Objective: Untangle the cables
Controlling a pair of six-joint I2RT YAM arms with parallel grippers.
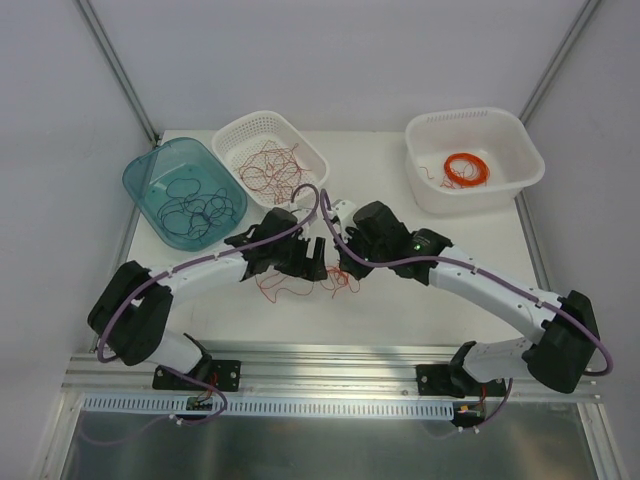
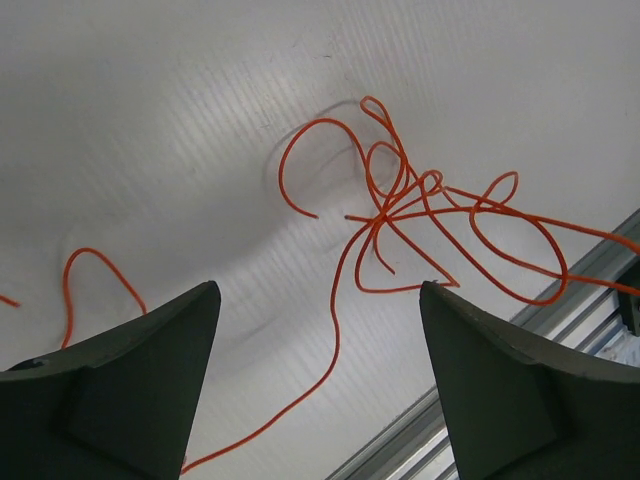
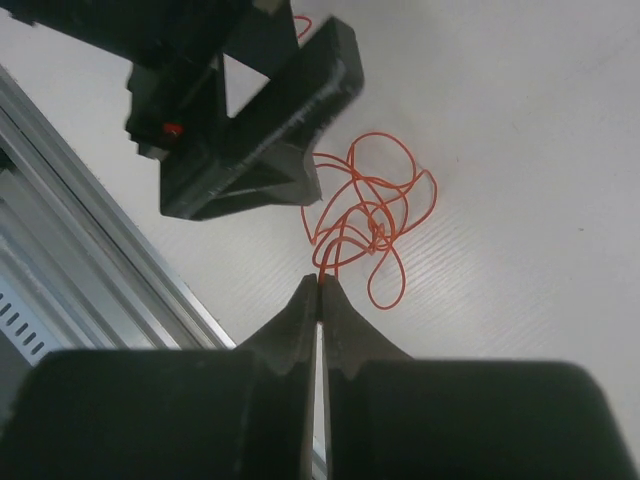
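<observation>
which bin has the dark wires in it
The teal bin, far left. The white basket beside it holds red wires, and the white tub on the right holds an orange coil.

The left arm point(image 1: 205, 272) and right arm point(image 1: 490, 287) have white links between bulky black joints, each carrying a thin purple hose point(image 1: 170, 275). A small green light point(image 1: 416, 243) glows on the right one; the jaws are dark matte wedges.
</observation>
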